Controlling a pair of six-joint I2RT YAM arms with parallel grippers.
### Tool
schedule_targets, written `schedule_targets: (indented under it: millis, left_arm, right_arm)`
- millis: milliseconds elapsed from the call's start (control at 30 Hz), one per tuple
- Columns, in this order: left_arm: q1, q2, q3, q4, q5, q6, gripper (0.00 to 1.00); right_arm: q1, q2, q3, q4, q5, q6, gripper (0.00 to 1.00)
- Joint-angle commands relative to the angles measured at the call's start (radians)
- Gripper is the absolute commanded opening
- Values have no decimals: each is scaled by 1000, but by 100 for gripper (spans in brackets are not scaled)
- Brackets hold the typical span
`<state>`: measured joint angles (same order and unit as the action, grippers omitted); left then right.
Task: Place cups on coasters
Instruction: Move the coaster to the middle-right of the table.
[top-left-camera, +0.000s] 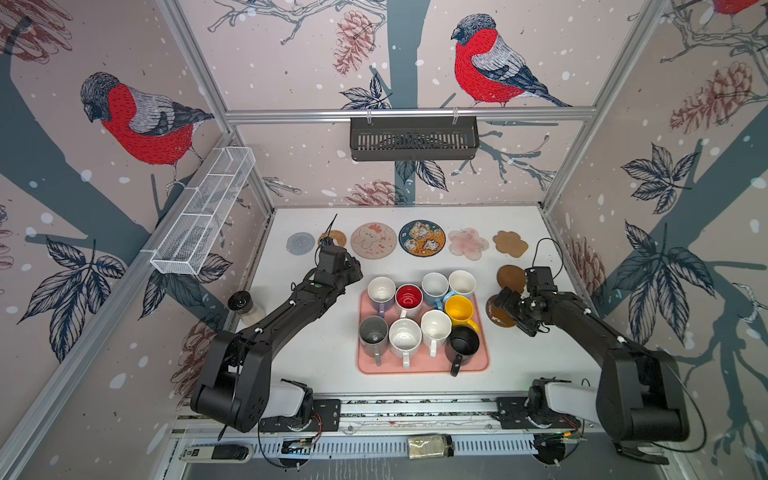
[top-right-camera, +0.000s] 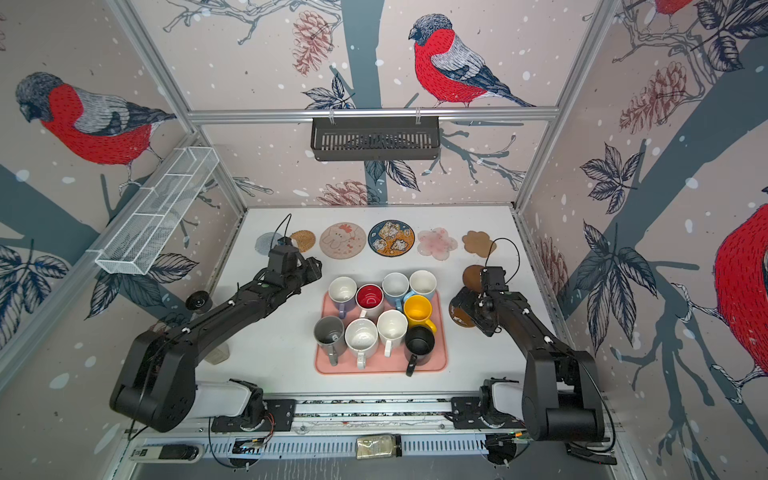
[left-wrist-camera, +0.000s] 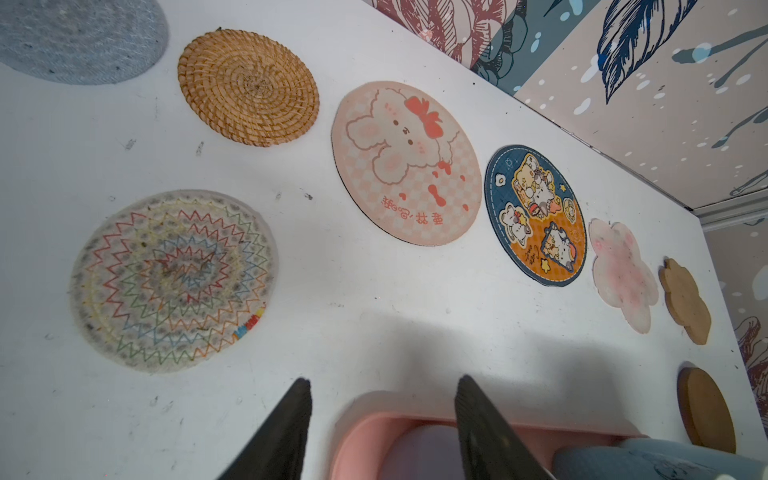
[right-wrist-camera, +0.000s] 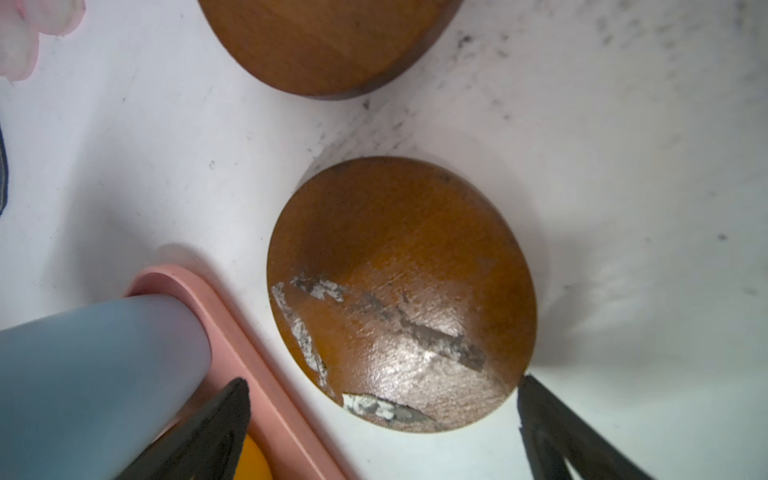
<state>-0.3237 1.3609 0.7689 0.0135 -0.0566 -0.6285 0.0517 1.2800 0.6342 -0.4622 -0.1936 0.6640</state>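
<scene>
Your left arm (top-left-camera: 286, 309) stretches forward and inward, and your left gripper (left-wrist-camera: 382, 380) tilts downward with its jaws partly apart and empty. Your right arm (top-left-camera: 582, 311) bends inward, and your right gripper (right-wrist-camera: 382, 380) points down, jaws spread wide, holding nothing.

You saw a pink tray (top-left-camera: 422, 368), a yellow mug (top-left-camera: 458, 309), a black mug (top-left-camera: 462, 343), a white mug (top-left-camera: 409, 297) red inside; the cream coaster (left-wrist-camera: 172, 280) wore rainbow zigzags, the straw coaster (left-wrist-camera: 248, 87) a tan spiral
</scene>
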Motion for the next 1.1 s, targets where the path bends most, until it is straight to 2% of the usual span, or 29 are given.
schedule_targets:
  millis: [0,267,733,900,1067]
  left_arm:
    - [3,-11,-3,6,-17,10,57]
    - [2,-20,4,-12,-43,8,57]
    - [3,-19,35,-61,-83,13,57]
    - [3,-22,42,-60,-88,11,57]
    - [2,-14,47,-57,-84,9,57]
  right_arm:
    - [19,45,29,60,-63,-10,99]
    - [76,135,107,94,-76,-15,99]
    - [73,334,286,145,-117,-26,100]
    - [68,288,329,59,-68,-58,100]
    - [67,220,263,16,-63,-70,99]
